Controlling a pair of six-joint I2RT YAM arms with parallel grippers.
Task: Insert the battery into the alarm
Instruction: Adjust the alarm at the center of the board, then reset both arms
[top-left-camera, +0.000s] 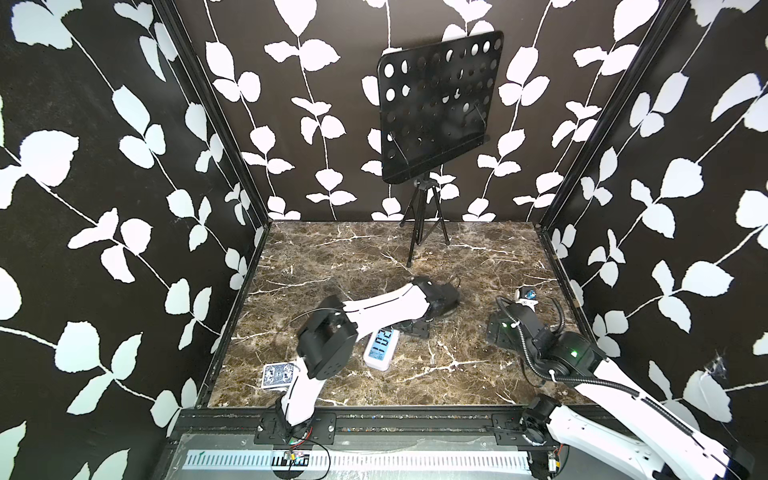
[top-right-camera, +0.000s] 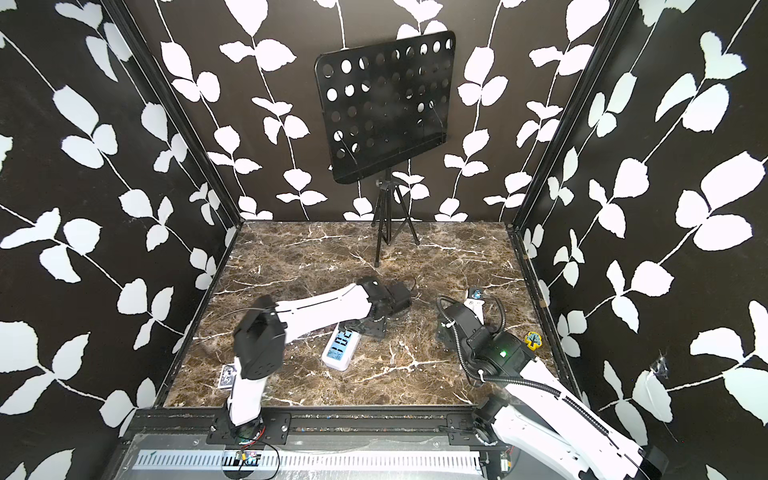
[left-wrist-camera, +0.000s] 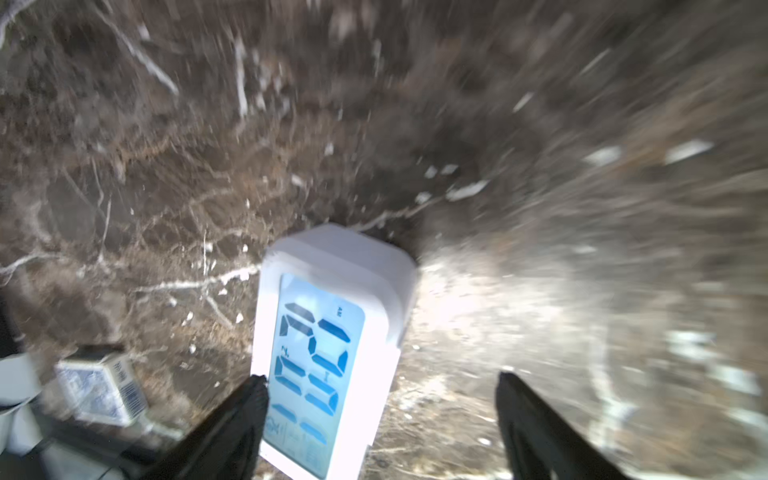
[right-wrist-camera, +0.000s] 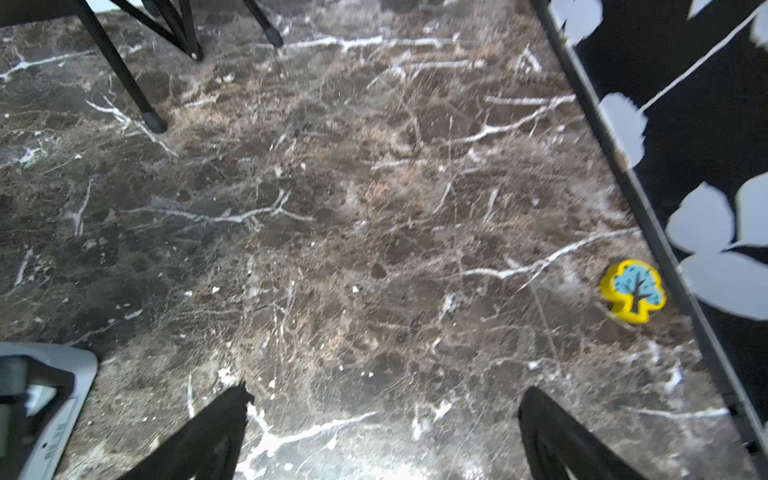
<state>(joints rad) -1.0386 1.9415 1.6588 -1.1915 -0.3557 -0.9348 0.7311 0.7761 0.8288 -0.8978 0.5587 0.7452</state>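
Observation:
The alarm (top-left-camera: 380, 347) (top-right-camera: 341, 349) is a white clock lying face up on the marble table, its LCD lit blue with dark digits. My left gripper (top-left-camera: 415, 328) (top-right-camera: 370, 328) hovers at the alarm's far end. In the blurred left wrist view the left gripper (left-wrist-camera: 381, 376) is open. The alarm (left-wrist-camera: 328, 353) stands close against one finger (left-wrist-camera: 249, 399) and well apart from the opposite one. My right gripper (right-wrist-camera: 385, 390) (top-left-camera: 498, 328) is open over bare marble at the right, holding nothing. The battery is not in view.
A small blue-patterned card box (top-left-camera: 277, 376) (left-wrist-camera: 102, 390) lies by the left arm's base. A yellow tree-shaped piece (top-right-camera: 533, 340) (right-wrist-camera: 633, 291) sits near the right wall. A black music stand on a tripod (top-left-camera: 424, 232) stands at the back. Patterned walls enclose three sides.

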